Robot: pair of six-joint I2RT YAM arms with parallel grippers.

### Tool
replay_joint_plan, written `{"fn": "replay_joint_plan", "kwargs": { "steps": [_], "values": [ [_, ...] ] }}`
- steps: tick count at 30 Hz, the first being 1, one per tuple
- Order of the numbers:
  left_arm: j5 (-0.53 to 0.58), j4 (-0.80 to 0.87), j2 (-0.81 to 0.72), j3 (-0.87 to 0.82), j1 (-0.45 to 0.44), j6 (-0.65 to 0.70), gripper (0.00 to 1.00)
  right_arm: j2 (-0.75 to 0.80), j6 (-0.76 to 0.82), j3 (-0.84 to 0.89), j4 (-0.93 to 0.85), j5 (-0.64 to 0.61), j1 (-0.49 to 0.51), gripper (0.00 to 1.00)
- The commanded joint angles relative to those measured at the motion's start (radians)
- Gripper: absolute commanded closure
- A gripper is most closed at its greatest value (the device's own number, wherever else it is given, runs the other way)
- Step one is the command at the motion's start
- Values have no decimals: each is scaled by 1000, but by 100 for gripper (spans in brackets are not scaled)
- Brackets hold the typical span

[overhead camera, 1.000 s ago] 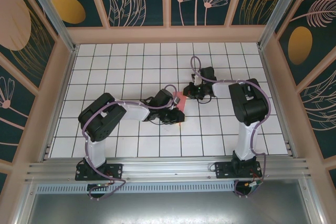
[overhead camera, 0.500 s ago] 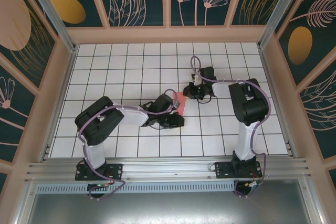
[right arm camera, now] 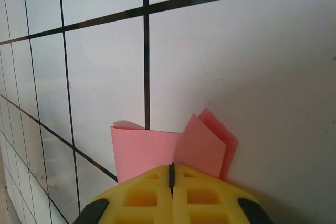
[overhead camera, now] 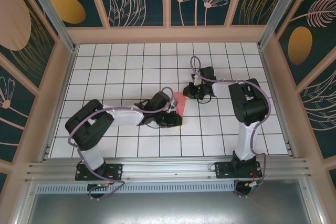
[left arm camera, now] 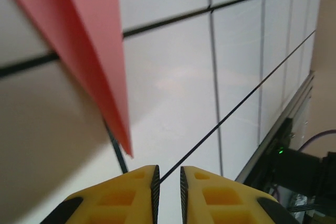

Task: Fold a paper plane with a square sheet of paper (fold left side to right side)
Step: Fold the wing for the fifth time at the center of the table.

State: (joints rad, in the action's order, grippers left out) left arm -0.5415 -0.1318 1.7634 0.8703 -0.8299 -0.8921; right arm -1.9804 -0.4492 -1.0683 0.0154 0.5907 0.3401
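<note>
The pink-red paper (overhead camera: 179,103) lies folded on the white grid table, between the two grippers. In the left wrist view it is a narrow pointed strip (left arm camera: 89,40) whose tip ends just ahead of my left gripper (left arm camera: 167,174). That gripper's jaws stand a narrow gap apart with nothing between them, and it sits low at the paper's near edge (overhead camera: 176,120). My right gripper (right arm camera: 171,167) is shut, its tips set down on the paper's far right part (overhead camera: 188,93). The folded flaps (right arm camera: 152,150) spread out in front of its tips. Whether a layer is pinched I cannot tell.
The table is a white tiled grid (overhead camera: 126,66) fenced by patterned walls. An aluminium rail (overhead camera: 168,169) carrying both arm bases runs along the near edge, also seen at the right of the left wrist view (left arm camera: 273,135).
My left arm has pulled back and risen a little, its elbow swinging left. Its gripper is still by the paper's near edge. The right gripper has stayed put.
</note>
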Motion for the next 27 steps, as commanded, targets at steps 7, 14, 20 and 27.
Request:
{"fn": "replay_joint_plan", "kwargs": {
  "steps": [7,14,20,27],
  "values": [
    [-20,49,114,162,25,82,79,-52,33,-10,-93,-78,4,100],
    [-33,44,181,165,23,78,79,-54,35,-13,-94,-77,4,100],
    [-66,42,181,122,1,64,79,-59,35,-16,-95,-76,4,100],
    [-58,26,165,64,-24,35,79,-58,37,-21,-102,-78,4,100]
  ]
}}
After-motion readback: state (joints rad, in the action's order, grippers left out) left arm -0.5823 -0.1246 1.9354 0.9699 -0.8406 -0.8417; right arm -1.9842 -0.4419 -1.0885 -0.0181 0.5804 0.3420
